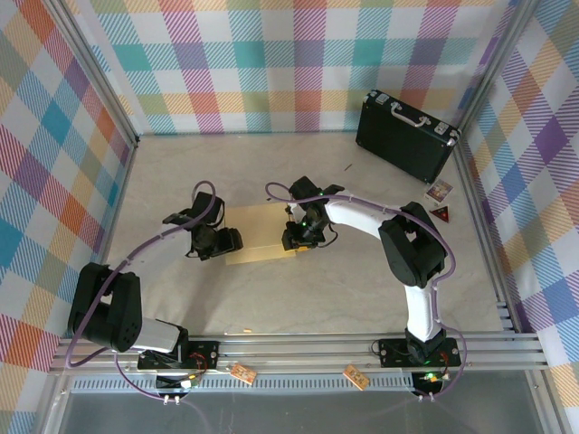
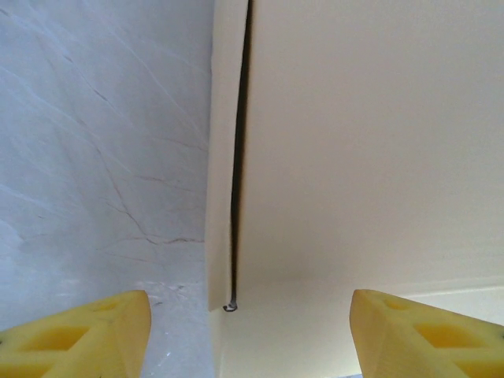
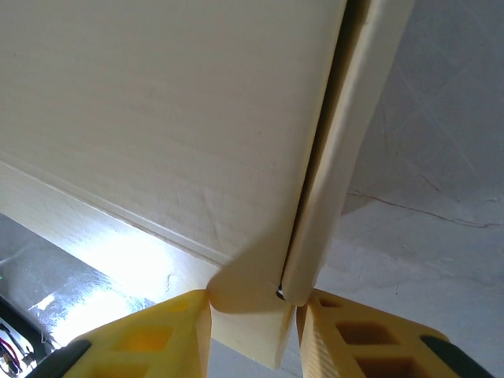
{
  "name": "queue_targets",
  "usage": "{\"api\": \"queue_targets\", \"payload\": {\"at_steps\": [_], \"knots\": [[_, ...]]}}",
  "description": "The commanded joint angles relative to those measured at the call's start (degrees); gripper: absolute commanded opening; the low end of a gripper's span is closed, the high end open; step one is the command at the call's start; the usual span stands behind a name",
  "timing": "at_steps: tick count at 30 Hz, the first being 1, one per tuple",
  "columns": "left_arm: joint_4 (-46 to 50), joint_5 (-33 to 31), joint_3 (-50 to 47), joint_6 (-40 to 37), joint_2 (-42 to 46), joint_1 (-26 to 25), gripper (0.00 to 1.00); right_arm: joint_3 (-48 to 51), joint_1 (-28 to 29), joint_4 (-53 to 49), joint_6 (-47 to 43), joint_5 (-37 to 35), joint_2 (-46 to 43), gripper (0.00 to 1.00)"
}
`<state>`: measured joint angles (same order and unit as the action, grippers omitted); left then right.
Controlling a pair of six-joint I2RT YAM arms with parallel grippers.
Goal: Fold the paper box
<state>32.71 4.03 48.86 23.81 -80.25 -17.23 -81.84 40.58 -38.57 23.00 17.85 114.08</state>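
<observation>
The paper box (image 1: pixel 262 233) lies folded flat and tan in the middle of the table, between both arms. My left gripper (image 1: pixel 232 240) is at its left end. In the left wrist view its yellow fingers (image 2: pixel 79 339) stand wide apart and open, with the box's cream panel (image 2: pixel 362 157) and a slit along its edge between them, touching neither pad. My right gripper (image 1: pixel 295 237) is at the box's right end. In the right wrist view the gripper (image 3: pixel 252 335) is part open at a corner of the box (image 3: pixel 173 126), with a gap between the pads.
A black briefcase (image 1: pixel 404 134) with a metal handle stands at the back right corner. Two small cards (image 1: pixel 440 191) lie by the right wall. Plaid walls enclose the table on three sides. A metal rail (image 1: pixel 289 348) runs along the near edge.
</observation>
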Motion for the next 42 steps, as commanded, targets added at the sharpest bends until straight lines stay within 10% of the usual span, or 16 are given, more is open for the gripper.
{"api": "queue_targets", "payload": {"at_steps": [1, 23, 42], "knots": [[3.6, -4.2, 4.5, -1.7, 1.0, -0.5, 0.66, -0.3, 0.4, 0.5, -1.5, 0.3, 1.4, 0.33], [0.6, 1.1, 7.9, -6.6, -17.5, 1.7, 0.49, 7.7, 0.4, 9.8, -8.6, 0.4, -3.3, 0.37], [1.5, 6.2, 9.1, -9.6, -21.0, 1.8, 0.46, 20.6, 1.0, 31.4, -22.2, -14.2, -5.7, 0.43]]}}
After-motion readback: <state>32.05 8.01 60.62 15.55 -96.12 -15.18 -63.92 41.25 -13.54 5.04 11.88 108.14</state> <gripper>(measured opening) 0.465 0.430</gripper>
